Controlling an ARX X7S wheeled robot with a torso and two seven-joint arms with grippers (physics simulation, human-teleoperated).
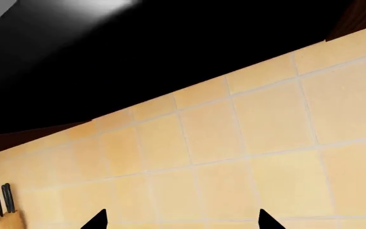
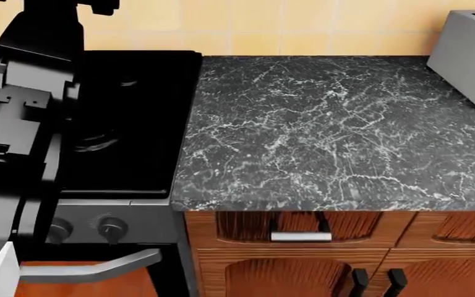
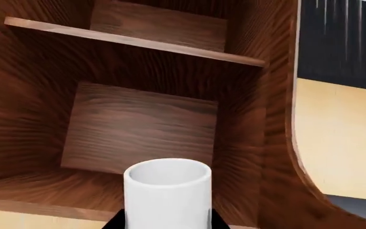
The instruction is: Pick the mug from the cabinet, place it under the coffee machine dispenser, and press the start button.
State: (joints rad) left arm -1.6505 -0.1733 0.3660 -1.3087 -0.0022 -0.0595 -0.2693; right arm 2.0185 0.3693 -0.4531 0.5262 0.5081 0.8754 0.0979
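Left wrist view: the left gripper (image 1: 179,222) shows 2 spread fingertips before tan wall tiles (image 1: 259,124); a knife block (image 1: 4,212) sits low.

Head view: marble countertop (image 2: 336,130), black stove (image 2: 130,117), white toaster (image 2: 472,59).

Right wrist view: the right gripper (image 3: 167,220) clasps the white mug (image 3: 167,193) inside the open wooden cabinet (image 3: 138,119).

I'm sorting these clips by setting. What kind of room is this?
Most likely a home kitchen: a black stove beside a marble countertop, a tiled backsplash, and a white mug at a wooden cabinet.
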